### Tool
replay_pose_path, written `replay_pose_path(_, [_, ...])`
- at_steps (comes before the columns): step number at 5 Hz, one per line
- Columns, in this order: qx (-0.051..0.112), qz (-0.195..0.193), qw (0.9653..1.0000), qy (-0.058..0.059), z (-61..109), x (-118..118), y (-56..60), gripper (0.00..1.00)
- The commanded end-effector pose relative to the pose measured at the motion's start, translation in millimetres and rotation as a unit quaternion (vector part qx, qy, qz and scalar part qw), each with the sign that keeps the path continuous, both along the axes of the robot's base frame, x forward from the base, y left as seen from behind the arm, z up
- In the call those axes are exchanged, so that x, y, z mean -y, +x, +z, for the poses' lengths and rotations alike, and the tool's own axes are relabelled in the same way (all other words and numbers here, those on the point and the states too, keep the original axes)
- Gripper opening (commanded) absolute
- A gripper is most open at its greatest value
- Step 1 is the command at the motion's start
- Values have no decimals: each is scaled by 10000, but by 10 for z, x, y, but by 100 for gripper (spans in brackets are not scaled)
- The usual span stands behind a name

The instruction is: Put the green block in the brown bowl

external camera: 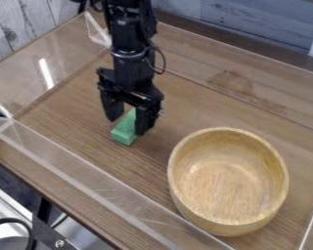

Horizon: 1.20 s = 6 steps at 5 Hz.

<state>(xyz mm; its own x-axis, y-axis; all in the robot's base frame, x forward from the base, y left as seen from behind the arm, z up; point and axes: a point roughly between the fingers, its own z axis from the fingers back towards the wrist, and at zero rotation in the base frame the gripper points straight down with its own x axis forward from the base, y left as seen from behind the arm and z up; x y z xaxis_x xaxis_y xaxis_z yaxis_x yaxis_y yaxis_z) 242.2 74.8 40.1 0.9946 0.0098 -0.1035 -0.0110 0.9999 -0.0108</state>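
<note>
The black robot hand (129, 118) points straight down with its two fingers spread wide, standing on either side of the middle of the small flat bright green block (125, 130). Whether the fingers touch the block cannot be told; nothing is gripped. The block lies flat on the dark wooden table (238, 93). The large round light tan wooden bowl (229, 180) sits well apart at about four o'clock from the block.

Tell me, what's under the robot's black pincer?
The open black pincer stands over the small flat bright green block on the wooden table. Only the block's near end shows; the rest is covered by the fingers. The light wooden bowl looks empty.
</note>
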Motion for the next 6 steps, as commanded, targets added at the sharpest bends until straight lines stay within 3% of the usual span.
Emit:
replay_pose_path(1, [210, 73, 9998, -11, 73, -31, 48, 100])
replay_pose_path(6, [389, 133, 9989, -229, 166, 8, 73, 100])
